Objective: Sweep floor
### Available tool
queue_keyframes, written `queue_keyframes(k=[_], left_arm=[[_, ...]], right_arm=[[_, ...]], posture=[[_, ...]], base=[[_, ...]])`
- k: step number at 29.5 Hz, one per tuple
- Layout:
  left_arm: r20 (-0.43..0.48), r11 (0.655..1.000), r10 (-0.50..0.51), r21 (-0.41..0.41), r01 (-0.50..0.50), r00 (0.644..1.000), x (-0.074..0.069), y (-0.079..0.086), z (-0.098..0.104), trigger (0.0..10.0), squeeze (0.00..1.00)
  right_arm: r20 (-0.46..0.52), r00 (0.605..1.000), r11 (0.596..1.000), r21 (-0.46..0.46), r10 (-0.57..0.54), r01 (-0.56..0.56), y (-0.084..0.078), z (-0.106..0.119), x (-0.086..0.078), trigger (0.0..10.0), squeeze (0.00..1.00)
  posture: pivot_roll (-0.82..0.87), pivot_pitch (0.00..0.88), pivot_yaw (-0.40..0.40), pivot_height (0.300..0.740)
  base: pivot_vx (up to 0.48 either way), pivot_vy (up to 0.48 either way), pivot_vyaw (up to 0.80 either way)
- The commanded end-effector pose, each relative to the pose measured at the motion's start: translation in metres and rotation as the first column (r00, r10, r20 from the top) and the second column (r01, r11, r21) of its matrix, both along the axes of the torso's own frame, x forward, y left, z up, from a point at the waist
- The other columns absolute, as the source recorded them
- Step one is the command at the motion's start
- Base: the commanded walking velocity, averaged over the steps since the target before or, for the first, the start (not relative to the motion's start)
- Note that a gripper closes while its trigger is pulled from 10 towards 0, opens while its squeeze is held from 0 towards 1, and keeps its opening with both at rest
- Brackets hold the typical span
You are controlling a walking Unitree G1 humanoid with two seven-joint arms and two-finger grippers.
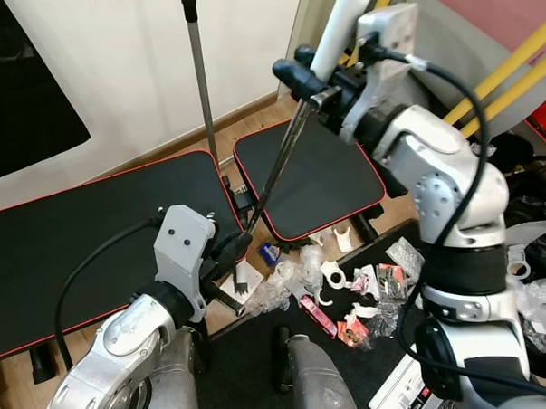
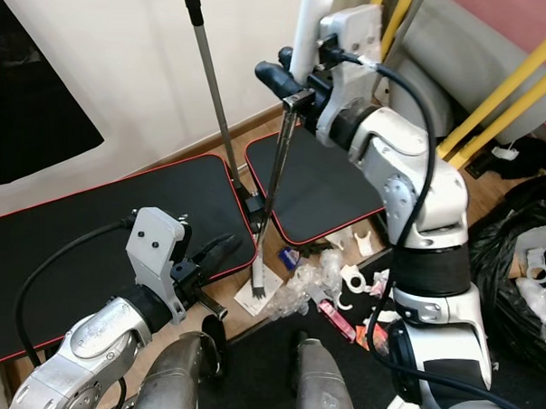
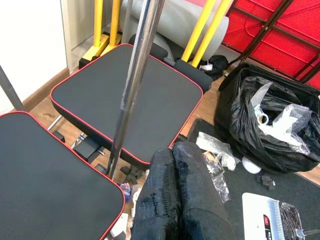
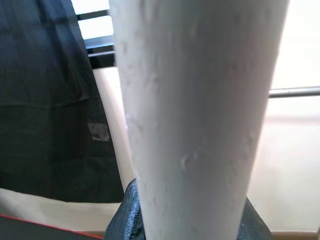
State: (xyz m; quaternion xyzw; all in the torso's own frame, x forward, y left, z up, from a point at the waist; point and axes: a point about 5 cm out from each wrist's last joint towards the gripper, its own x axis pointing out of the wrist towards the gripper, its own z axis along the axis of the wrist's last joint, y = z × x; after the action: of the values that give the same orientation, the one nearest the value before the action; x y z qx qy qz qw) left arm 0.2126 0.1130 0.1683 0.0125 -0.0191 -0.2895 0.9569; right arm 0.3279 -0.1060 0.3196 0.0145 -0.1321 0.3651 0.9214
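My right gripper (image 1: 316,80) is raised high and shut on the white upper handle (image 4: 200,100) of a broom. Its thin metal shaft (image 1: 275,168) slants down to a small head (image 2: 258,290) on the wood floor between the mats. Litter (image 1: 333,289) of white plastic bits and wrappers lies scattered on the floor just right of the head. My left gripper (image 1: 238,244) sits low, close beside the shaft's lower end, with its fingers (image 3: 175,190) pressed shut on nothing.
A second grey pole (image 1: 201,84) with a black tip stands against the wall. Two black, red-edged pads (image 1: 320,175) (image 1: 81,241) lie on either side of the broom. A black rubbish bag (image 3: 270,125) and yellow bars (image 1: 510,61) are to the right.
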Motion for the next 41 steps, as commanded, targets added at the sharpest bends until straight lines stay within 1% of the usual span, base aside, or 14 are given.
queue_keyframes(k=[1,2,3,4,5,6,8,14,19,21,30,34,37,41], left_arm=[[-0.027,0.999,-0.047,-0.002,0.047,0.999,-0.003,-0.003,-0.007,10.0,0.00],[-0.027,0.999,-0.045,-0.001,0.045,0.999,-0.003,-0.003,-0.007,10.0,0.00],[-0.026,0.999,-0.040,0.000,0.041,0.999,-0.002,-0.002,-0.007,10.0,0.00],[-0.025,0.999,-0.039,0.000,0.039,0.999,-0.002,-0.002,-0.007,10.0,0.00],[-0.025,0.999,-0.039,0.000,0.039,0.999,-0.002,-0.002,-0.007,10.0,0.00],[-0.025,0.999,-0.038,0.000,0.038,0.999,-0.002,-0.002,-0.007,10.0,0.00],[-0.024,0.999,-0.037,0.000,0.037,0.999,-0.001,-0.001,-0.008,10.0,0.00],[-0.024,0.999,-0.035,0.000,0.035,0.999,-0.001,-0.001,-0.008,10.0,0.00],[-0.024,1.000,-0.029,-0.002,0.029,0.999,0.000,-0.001,-0.008,10.0,0.00],[-0.030,1.000,-0.014,-0.011,0.013,0.999,0.001,0.000,-0.008,10.0,0.00],[-0.097,0.999,0.042,-0.009,-0.043,0.994,0.004,0.005,-0.011,10.0,0.00],[-0.109,0.995,0.095,-0.024,-0.098,0.990,0.007,0.008,-0.010,10.0,0.00],[-0.118,0.991,0.132,-0.018,-0.135,0.984,0.010,0.011,-0.011,10.0,0.00],[-0.128,0.985,0.168,-0.025,-0.173,0.977,0.015,0.015,-0.010,10.0,0.00]], right_arm=[[0.013,0.999,0.998,0.041,0.050,-0.051,0.001,0.002,-0.008,10.0,0.00],[0.011,0.999,0.998,0.053,0.043,-0.043,-0.001,0.001,-0.010,10.0,0.00],[0.010,1.000,0.993,0.116,0.023,-0.024,-0.002,-0.001,-0.016,10.0,0.00],[0.012,1.000,0.990,0.143,0.014,-0.016,-0.003,-0.001,-0.018,10.0,0.00],[0.012,1.000,0.990,0.143,0.014,-0.016,-0.003,-0.001,-0.018,10.0,0.00],[0.013,1.000,0.980,0.198,0.002,-0.004,-0.004,-0.001,-0.020,10.0,0.00],[0.012,1.000,0.972,0.236,0.003,-0.006,-0.004,-0.002,-0.022,10.0,0.00],[0.016,1.000,0.961,0.274,0.024,-0.028,-0.002,-0.005,-0.028,10.0,0.00],[0.015,1.000,0.964,0.266,0.021,-0.024,-0.001,-0.009,-0.032,10.0,0.00],[0.028,1.000,0.965,0.262,-0.007,-0.001,-0.004,-0.008,-0.033,10.0,0.00],[0.004,0.997,0.967,0.245,-0.076,0.073,-0.012,-0.013,-0.034,10.0,0.00],[-0.009,0.997,0.971,0.225,-0.076,0.076,-0.010,-0.017,-0.036,10.0,0.00],[-0.019,0.997,0.976,0.204,-0.076,0.078,-0.008,-0.020,-0.038,10.0,0.00],[-0.031,0.997,0.977,0.201,-0.072,0.076,-0.005,-0.024,-0.039,10.0,0.00]], posture=[[-0.07,0.313,-0.145,0.740],[-0.07,0.313,-0.145,0.740],[-0.07,0.309,-0.145,0.740],[-0.07,0.309,-0.145,0.740],[-0.07,0.309,-0.145,0.740],[-0.07,0.304,-0.144,0.740],[-0.07,0.304,-0.144,0.740],[-0.07,0.303,-0.142,0.740],[-0.07,0.303,-0.142,0.740],[-0.08,0.302,-0.143,0.740],[-0.10,0.294,-0.147,0.740],[-0.11,0.288,-0.156,0.740],[-0.12,0.284,-0.151,0.740],[-0.12,0.277,-0.147,0.740]], base=[[0.000,0.000,0.00],[0.000,0.000,0.00],[0.000,0.000,0.00],[0.000,0.000,0.00],[0.000,0.000,0.00],[0.000,0.000,0.00],[0.000,0.000,0.00],[0.000,0.000,0.00],[0.000,0.000,0.00],[0.000,0.000,0.00],[0.000,0.000,0.00],[0.000,0.000,0.00],[0.000,0.000,0.00],[0.000,0.000,-0.60]])
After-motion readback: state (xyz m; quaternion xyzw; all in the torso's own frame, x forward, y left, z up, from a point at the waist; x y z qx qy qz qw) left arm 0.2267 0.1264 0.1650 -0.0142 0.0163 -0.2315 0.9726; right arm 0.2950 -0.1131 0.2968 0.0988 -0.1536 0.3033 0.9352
